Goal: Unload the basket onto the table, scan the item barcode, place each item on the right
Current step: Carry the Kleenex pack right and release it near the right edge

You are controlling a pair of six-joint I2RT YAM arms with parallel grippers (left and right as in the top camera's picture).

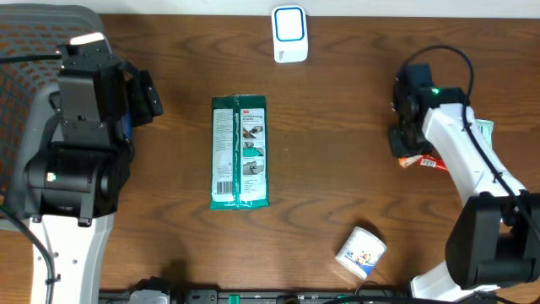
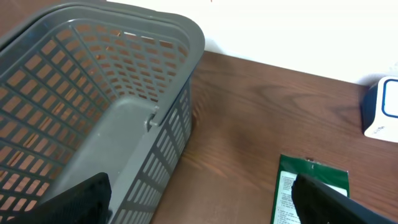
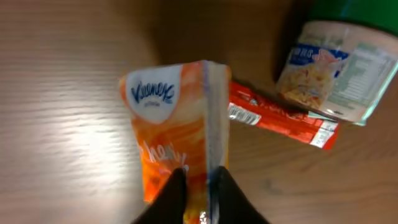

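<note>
An orange Kleenex tissue pack [image 3: 168, 124] is held in the air above the wooden table. My right gripper [image 3: 199, 186] is shut on its lower seam, one dark finger on each side. In the overhead view the right gripper [image 1: 405, 139] sits at the table's right side and hides the pack. The white scanner with a blue face [image 1: 289, 34] stands at the far edge, well to the left of it. My left gripper [image 2: 202, 205] hangs open and empty beside the basket, seen at the left in the overhead view [image 1: 148, 97].
A green wipes pack [image 1: 240, 152] lies mid-table, barcode near its front end. A red snack bar [image 3: 280, 118] and a printed tub [image 3: 336, 68] lie just beyond the tissue pack. A small cup [image 1: 361, 252] lies at front right. A grey basket [image 2: 93, 93] fills the left.
</note>
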